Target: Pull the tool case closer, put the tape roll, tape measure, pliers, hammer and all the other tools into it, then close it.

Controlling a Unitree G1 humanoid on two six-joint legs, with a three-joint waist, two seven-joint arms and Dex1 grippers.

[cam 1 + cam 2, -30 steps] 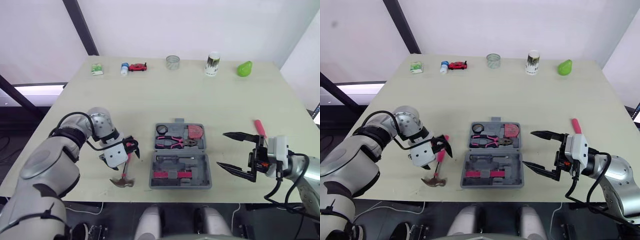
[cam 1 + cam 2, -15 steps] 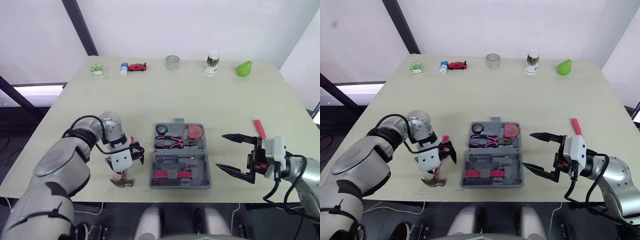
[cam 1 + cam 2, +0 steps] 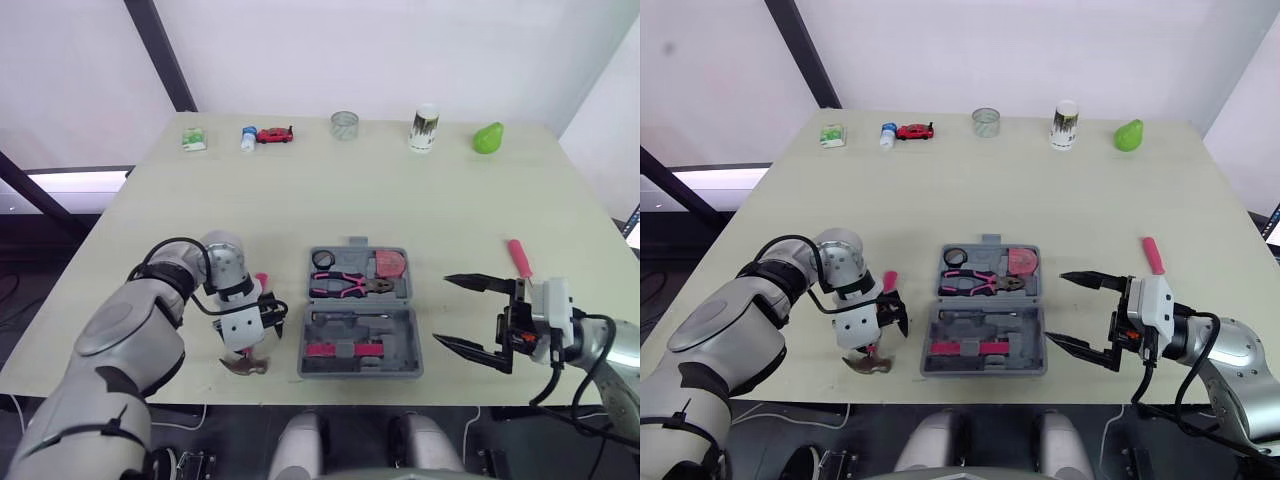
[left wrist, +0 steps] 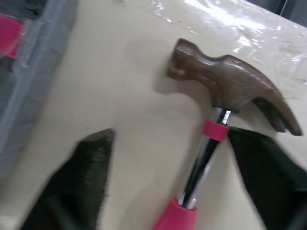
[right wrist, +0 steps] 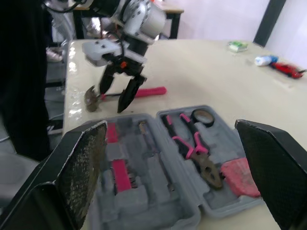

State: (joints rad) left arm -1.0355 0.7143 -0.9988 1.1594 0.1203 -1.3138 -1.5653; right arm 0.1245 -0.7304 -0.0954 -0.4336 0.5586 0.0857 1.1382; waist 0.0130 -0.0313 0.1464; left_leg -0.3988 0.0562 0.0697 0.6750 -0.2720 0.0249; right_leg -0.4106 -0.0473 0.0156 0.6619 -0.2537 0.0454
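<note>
Straddling the hammer (image 4: pixel 225 91) shaft, left gripper (image 4: pixel 169 136) with jaws spread; right gripper (image 3: pixel 442 311) beside tool case (image 3: pixel 360 340), jaws wide.

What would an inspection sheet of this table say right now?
Surface: beige table, tools on it.
Job's things: open grey tool case holds tape roll, pliers and red tape measure; hammer lies left of it, pink-handled tool right of it.
Clutter: green packet, small bottle, red toy car, glass cup, can and green pear along the far edge.
Grippers: left gripper open, straddling the hammer's shaft; right gripper open, right of the case, holding nothing.
Cables: black cable loops at the left wrist.
Surroundings: white wall, dark slanted post.
</note>
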